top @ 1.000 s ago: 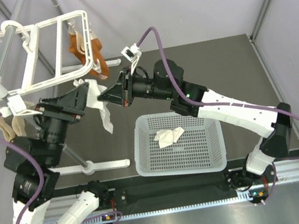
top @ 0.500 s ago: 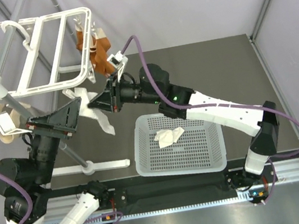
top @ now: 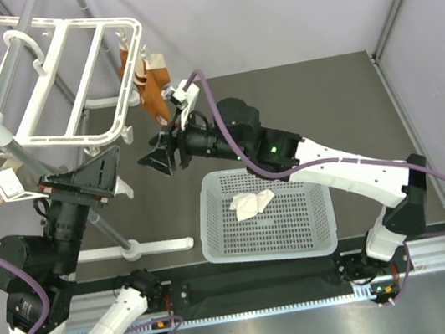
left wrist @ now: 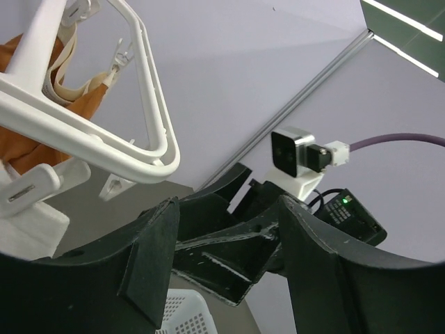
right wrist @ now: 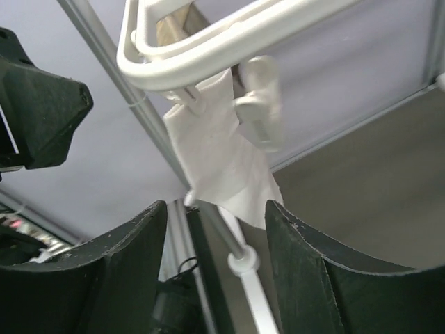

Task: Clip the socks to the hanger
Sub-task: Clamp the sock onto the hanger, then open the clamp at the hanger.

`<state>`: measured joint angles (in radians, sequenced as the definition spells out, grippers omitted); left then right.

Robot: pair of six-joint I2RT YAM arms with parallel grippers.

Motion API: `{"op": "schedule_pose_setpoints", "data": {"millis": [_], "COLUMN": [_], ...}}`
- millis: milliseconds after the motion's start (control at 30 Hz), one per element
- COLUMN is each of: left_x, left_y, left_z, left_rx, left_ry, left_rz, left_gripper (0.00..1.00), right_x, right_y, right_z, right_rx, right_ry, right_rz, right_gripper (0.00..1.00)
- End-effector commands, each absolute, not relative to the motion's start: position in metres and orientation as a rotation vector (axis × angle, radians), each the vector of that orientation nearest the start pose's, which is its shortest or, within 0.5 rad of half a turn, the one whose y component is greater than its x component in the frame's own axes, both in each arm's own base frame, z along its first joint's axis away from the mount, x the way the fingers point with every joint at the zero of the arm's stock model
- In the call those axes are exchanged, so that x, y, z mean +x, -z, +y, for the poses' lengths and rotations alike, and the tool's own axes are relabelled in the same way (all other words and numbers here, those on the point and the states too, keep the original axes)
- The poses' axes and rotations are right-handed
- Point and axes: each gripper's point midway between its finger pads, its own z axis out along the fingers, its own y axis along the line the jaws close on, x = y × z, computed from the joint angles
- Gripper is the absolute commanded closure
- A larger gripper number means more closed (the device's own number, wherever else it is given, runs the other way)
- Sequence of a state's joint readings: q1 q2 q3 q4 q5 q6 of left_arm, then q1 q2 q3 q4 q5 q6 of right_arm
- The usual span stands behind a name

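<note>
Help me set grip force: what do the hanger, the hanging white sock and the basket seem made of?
Hanger: rigid moulded plastic, glossy white; smooth rounded bars with highlights.
Sock: soft matte white fabric, likely knit; it drapes and creases as it hangs.
Basket: white plastic, probably; thin walls pierced with regular holes.

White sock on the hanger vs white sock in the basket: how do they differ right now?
The hung small white fabric sock hangs clipped to the large white plastic frame hanger. The other small white fabric sock lies loose on the floor of the white perforated plastic basket. The hung sock drapes downward, spread out, while the other sock is crumpled in a heap. Both are plain white.
</note>
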<state>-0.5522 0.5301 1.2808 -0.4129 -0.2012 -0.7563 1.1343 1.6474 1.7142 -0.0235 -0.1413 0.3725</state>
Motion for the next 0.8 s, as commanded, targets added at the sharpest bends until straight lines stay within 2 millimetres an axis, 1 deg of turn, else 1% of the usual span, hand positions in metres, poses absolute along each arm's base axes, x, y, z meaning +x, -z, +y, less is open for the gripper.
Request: {"op": "schedule_pose_setpoints", "data": {"millis": [0, 67, 100, 133, 167, 233, 267, 467, 533, 567, 600, 667, 700, 733, 767], "left_x": [0.146, 0.146, 0.147, 0.147, 0.148, 0.148, 0.147, 0.145, 0.143, 0.143, 0.141, 0.139, 0.138, 0.137, 0.137], "left_y": [-0.53, -0.529, -0.528, -0.528, -0.527, -0.526, -0.527, -0.526, -0.525, -0.524, -0.525, -0.525, -0.526, -0.525, -0.525], "left_z": [-0.08, -0.081, -0.081, -0.081, -0.082, -0.082, -0.082, -0.078, -0.077, -0.076, -0.075, -0.073, -0.072, -0.072, -0.07], "left_rx": [-0.306, -0.304, -0.306, -0.308, -0.309, -0.311, -0.311, -0.318, -0.32, -0.324, -0.322, -0.324, -0.326, -0.326, -0.331], "left_ry": [1.009, 1.012, 1.013, 1.015, 1.015, 1.02, 1.02, 1.012, 1.01, 1.005, 1.009, 1.004, 1.004, 1.002, 0.998], "left_rz": [1.207, 1.209, 1.214, 1.214, 1.217, 1.218, 1.217, 1.218, 1.221, 1.224, 1.222, 1.223, 1.219, 1.225, 1.222], "left_gripper": [0.37, 0.37, 0.37, 0.37, 0.37, 0.37, 0.37, 0.37, 0.37, 0.37, 0.37, 0.37, 0.37, 0.37, 0.37], "right_x": [0.202, 0.206, 0.207, 0.203, 0.203, 0.201, 0.205, 0.21, 0.212, 0.216, 0.217, 0.221, 0.221, 0.219, 0.219], "right_y": [-0.462, -0.465, -0.462, -0.469, -0.465, -0.465, -0.459, -0.459, -0.461, -0.457, -0.463, -0.461, -0.467, -0.469, -0.466], "right_z": [0.46, 0.456, 0.457, 0.46, 0.464, 0.47, 0.475, 0.494, 0.498, 0.502, 0.503, 0.508, 0.509, 0.511, 0.515], "right_rx": [-0.729, -0.763, -0.791, -0.819, -0.872, -0.928, -0.946, -0.949, -0.936, -0.935, -0.922, -0.914, -0.905, -0.912, -0.918], "right_ry": [-1.099, -1.05, -1.034, -1.042, -1.009, -0.989, -0.963, -0.964, -0.967, -0.962, -0.962, -0.959, -0.963, -0.972, -0.98], "right_rz": [1.372, 1.317, 1.305, 1.245, 1.204, 1.142, 1.13, 1.031, 1.014, 1.018, 1.002, 0.999, 0.98, 0.969, 0.97], "right_gripper": [0.4, 0.36, 0.34, 0.31, 0.26, 0.23, 0.22, 0.21, 0.2, 0.2, 0.21, 0.21, 0.22, 0.23, 0.23]}}
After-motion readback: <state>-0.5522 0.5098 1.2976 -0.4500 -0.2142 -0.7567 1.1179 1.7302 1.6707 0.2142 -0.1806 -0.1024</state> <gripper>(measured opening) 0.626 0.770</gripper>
